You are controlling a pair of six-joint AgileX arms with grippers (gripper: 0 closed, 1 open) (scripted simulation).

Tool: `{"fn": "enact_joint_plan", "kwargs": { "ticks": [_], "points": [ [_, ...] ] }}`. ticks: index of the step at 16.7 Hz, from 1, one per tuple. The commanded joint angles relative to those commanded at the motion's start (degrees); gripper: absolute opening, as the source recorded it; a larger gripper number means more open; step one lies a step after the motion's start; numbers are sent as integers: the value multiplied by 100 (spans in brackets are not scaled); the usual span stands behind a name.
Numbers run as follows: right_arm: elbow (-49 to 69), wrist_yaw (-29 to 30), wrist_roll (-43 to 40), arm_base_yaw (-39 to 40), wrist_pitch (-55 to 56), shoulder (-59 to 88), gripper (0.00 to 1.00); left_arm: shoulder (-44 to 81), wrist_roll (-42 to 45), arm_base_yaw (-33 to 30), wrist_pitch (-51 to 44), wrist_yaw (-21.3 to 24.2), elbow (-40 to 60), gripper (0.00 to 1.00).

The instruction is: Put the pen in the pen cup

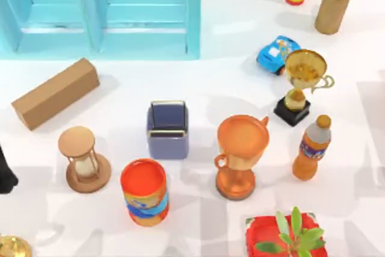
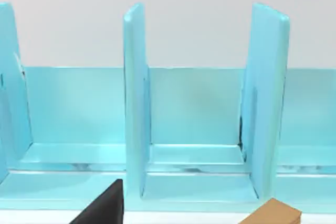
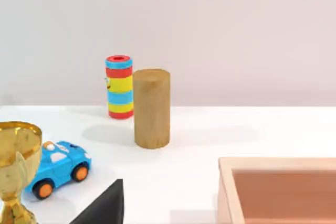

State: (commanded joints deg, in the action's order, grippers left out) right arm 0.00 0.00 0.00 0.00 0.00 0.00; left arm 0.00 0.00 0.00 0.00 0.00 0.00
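Pen: place cannot be told. A blue-grey cup [image 1: 168,142], judged the pen cup, is noted upright mid-bench [image 1: 198,88], nearer the left arm [image 1: 5,176]. Left end effector [image 2: 105,205] and right end effector [image 3: 105,205]: apart or together cannot be told.

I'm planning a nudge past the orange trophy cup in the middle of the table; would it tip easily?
Probably yes. The orange trophy cup has a wide bowl over a narrow stem and smaller base, so it looks top-heavy. A push at the bowl would likely topple it; its glossy surface may also slip.
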Motion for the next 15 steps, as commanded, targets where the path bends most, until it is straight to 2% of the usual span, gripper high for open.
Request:
{"fn": "enact_joint_plan", "kwargs": {
  "ticks": [3,7,11,15],
  "points": [
    [0,0,0,0,0,0,100,-18,-21,44,1,38,288,100],
    [0,0,0,0,0,0,100,812,-270,635,-331,507,1132,100],
    [0,0,0,0,0,0,100,2595,-707,1604,-969,1255,2780,100],
    [0,0,0,0,0,0,100,5162,-1276,2592,-1774,1995,4655,100]
  ]
}}
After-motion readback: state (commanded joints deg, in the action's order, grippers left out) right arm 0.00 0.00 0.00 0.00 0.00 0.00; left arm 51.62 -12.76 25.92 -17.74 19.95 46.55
